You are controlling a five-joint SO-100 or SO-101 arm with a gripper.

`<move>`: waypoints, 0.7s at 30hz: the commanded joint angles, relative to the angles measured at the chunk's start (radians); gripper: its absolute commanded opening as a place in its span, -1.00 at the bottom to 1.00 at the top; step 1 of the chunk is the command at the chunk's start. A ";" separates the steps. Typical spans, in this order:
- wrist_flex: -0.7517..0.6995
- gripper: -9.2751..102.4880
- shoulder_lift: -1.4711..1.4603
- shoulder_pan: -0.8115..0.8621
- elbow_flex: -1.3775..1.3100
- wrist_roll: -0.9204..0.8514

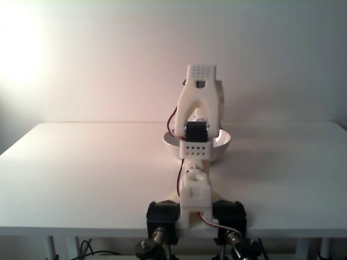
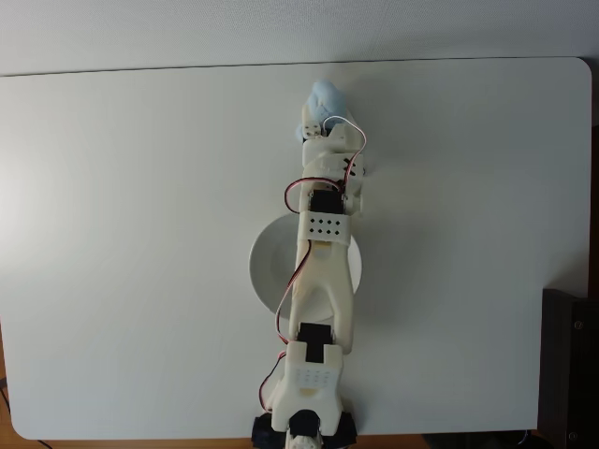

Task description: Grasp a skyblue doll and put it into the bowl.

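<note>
Seen from the front in a fixed view: white desk [image 1: 81, 173] against a plain pale wall [image 1: 108, 59] with a bright glare at upper left, white bowl [image 1: 223, 142] behind the upright white arm [image 1: 198, 97], its contents hidden. Seen from above in a fixed view: same desk [image 2: 122, 234], bowl [image 2: 267, 267] under the outstretched arm with its visible part bare, skyblue doll [image 2: 323, 99] near the far edge right at the jaws of the gripper [image 2: 316, 126], whether clenched on it or released impossible to tell

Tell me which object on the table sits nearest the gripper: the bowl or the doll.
The skyblue doll, right at the gripper near the table's far edge. The white bowl lies back under the arm.
</note>
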State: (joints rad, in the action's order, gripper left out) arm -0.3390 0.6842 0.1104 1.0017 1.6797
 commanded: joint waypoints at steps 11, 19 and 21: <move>-0.377 -0.80 0.640 -0.086 0.176 -0.012; -0.669 -0.79 1.057 -0.137 0.483 -0.011; -0.689 -0.79 1.149 -0.137 0.581 -0.011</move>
State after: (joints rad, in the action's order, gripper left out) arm -0.9894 1.6690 -0.0199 1.5156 1.6659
